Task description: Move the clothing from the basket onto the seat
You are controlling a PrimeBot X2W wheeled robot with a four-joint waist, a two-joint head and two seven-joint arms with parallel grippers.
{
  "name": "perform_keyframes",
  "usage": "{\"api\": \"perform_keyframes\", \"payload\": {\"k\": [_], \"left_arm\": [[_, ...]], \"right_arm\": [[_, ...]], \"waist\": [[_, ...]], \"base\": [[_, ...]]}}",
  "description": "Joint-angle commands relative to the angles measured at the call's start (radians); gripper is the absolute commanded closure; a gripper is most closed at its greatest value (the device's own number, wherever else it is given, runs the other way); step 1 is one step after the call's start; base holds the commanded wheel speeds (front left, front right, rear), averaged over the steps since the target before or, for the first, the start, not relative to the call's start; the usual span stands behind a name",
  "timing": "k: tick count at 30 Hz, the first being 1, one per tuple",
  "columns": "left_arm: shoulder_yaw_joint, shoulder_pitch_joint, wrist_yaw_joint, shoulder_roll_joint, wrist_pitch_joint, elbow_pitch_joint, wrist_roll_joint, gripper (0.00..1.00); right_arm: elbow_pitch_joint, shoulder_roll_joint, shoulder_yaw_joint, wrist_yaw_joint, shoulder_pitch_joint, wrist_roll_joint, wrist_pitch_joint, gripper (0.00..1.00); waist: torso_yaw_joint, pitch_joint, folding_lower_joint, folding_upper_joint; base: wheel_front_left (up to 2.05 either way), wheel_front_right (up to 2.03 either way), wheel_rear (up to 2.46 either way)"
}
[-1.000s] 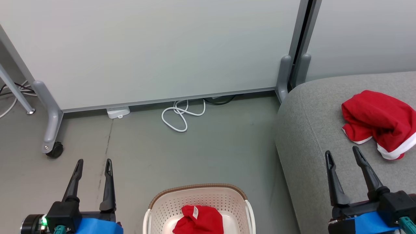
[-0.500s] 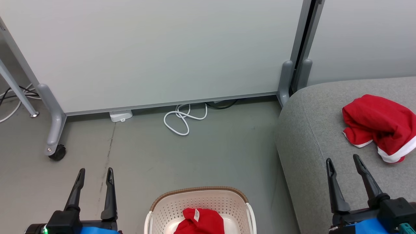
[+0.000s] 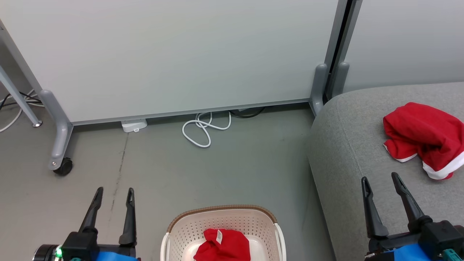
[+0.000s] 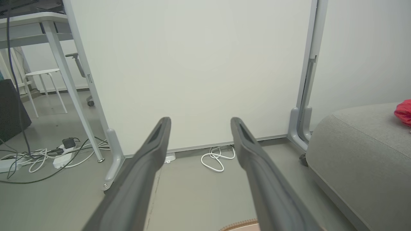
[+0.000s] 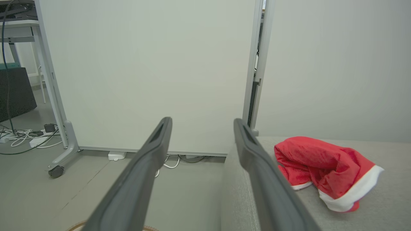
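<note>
Grey seat (image 3: 344,152) bears a red garment (image 3: 420,134) beyond the wide right hand (image 3: 378,176); left hand (image 3: 115,189) wide too.

Garment tag (image 3: 218,236) — no legible text

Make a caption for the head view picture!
With left gripper and right gripper open, one red garment lies on the seat, another garment in the basket.

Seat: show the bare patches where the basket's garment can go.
The seat is bare between its rounded left edge and the red garment lying on it, and in front of that garment, by the open right gripper. A grey strip behind it, up to the wall, is free too. The right side is crowded by the garment.
</note>
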Motion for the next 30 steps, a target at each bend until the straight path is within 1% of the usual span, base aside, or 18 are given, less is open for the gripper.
{"api": "perform_keyframes", "payload": {"k": [1, 7, 12, 17, 19, 22, 30], "left_arm": [[-0.011, -0.034, -0.012, 0.008, -0.003, 0.01, 0.013, 0.0], [-0.09, -0.125, -0.053, 0.018, -0.003, 0.071, 0.054, 0.0], [-0.193, -0.237, -0.077, 0.044, -0.003, 0.167, 0.088, 0.0], [-0.306, -0.352, -0.085, 0.07, -0.003, 0.288, 0.1, 0.0], [-0.375, -0.395, -0.084, 0.079, -0.003, 0.347, 0.094, 0.0], [-0.468, -0.455, -0.084, 0.094, -0.003, 0.427, 0.074, 0.0], [-0.687, -0.616, -0.084, 0.103, -0.003, 0.623, 0.004, 0.0]], "right_arm": [[-0.001, 0.002, 0.004, 0.0, 0.005, 0.0, 0.0, 0.0], [-0.006, 0.001, 0.028, 0.0, -0.035, -0.008, 0.0, 0.0], [-0.015, -0.009, 0.063, 0.0, -0.088, -0.011, 0.0, 0.0], [-0.027, -0.013, 0.093, 0.0, -0.149, -0.01, 0.0, 0.0], [-0.028, -0.015, 0.103, 0.0, -0.172, -0.01, 0.0, 0.0], [-0.036, -0.016, 0.114, 0.0, -0.202, -0.012, 0.0, 0.0], [-0.06, -0.018, 0.132, 0.0, -0.281, -0.018, 0.0, 0.0]], "waist": [[0.0, 0.005, 0.0, -0.0001], [-0.01, 0.046, 0.0, -0.0001], [-0.032, 0.118, 0.0, -0.0001], [-0.057, 0.194, 0.0, -0.0001], [-0.068, 0.223, 0.0, -0.0001], [-0.085, 0.267, 0.0, -0.0001], [-0.121, 0.408, 0.0, -0.0001]], "base": [[0.0, 0.0, 0.0], [0.0, 0.0, 0.0], [0.0, 0.0, 0.0], [0.0, 0.0, 0.0], [0.0, 0.0, 0.0], [0.0, 0.0, 0.0], [0.0, 0.0, 0.0]]}}
